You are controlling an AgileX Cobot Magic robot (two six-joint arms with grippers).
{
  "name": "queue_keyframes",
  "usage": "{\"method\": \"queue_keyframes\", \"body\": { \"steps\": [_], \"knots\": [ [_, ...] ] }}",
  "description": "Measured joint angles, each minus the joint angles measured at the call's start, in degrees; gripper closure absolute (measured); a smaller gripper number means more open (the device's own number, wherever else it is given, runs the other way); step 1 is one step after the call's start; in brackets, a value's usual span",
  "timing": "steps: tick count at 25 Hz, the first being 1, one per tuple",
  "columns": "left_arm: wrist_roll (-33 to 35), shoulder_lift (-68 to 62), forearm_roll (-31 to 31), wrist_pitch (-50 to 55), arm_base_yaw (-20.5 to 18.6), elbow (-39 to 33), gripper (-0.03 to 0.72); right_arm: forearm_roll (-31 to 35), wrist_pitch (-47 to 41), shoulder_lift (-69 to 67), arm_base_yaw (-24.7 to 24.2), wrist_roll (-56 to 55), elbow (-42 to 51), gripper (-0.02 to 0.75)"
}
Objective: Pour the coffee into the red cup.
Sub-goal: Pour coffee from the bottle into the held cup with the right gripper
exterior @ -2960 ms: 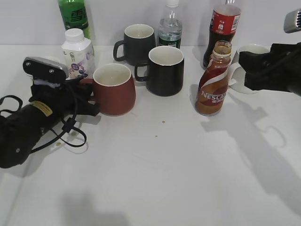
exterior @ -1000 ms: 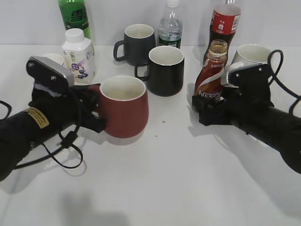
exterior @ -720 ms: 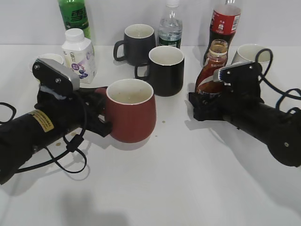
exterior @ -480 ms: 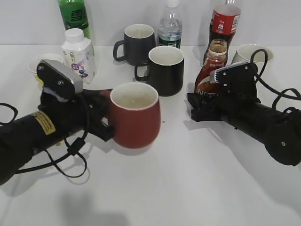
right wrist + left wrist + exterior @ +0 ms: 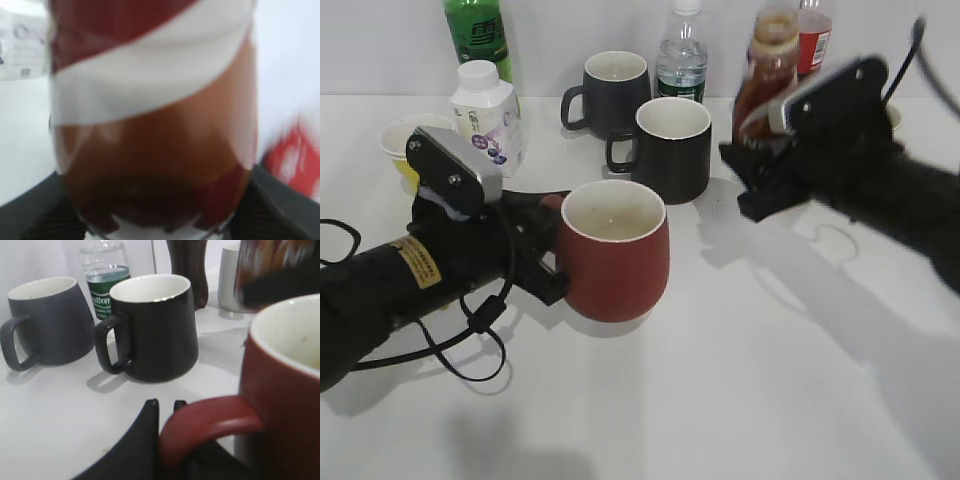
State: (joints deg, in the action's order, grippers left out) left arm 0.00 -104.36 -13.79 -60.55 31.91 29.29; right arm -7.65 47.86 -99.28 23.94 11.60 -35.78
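Note:
The red cup is dark red with a cream inside and sits left of the table's middle. My left gripper is shut on its loop handle. In the left wrist view the handle sits between the jaws, with the cup's body at the right. The coffee, a brown bottle with a red-and-white swirl label, is held in the air at the back right, upright and blurred. My right gripper is shut on its lower part. The bottle fills the right wrist view.
A black mug and a grey mug stand behind the red cup. A water bottle, a cola bottle, a green bottle, a white carton and a yellow cup line the back.
My right gripper closed on the coffee and lifted it off the table. My left gripper carried the red cup to the right and forward, toward the middle.

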Motion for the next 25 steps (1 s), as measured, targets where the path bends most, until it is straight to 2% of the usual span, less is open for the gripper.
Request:
{"method": "queue_keyframes", "body": {
  "steps": [8, 17, 25],
  "knots": [
    [0.0, 0.0, 0.0, -0.1, 0.0, 3.7, 0.631, -9.9, -10.4, 4.7, 0.0, 5.7, -8.2, 0.224],
    [0.0, 0.2, -1.1, 0.3, 0.0, 4.3, 0.631, -26.3, -14.3, 4.7, 0.0, 7.4, -12.0, 0.224],
    [0.0, 0.2, -4.4, 3.0, 0.0, 7.6, 0.631, -28.8, -14.5, 4.7, 0.0, 17.5, -12.0, 0.224]
  ]
}}
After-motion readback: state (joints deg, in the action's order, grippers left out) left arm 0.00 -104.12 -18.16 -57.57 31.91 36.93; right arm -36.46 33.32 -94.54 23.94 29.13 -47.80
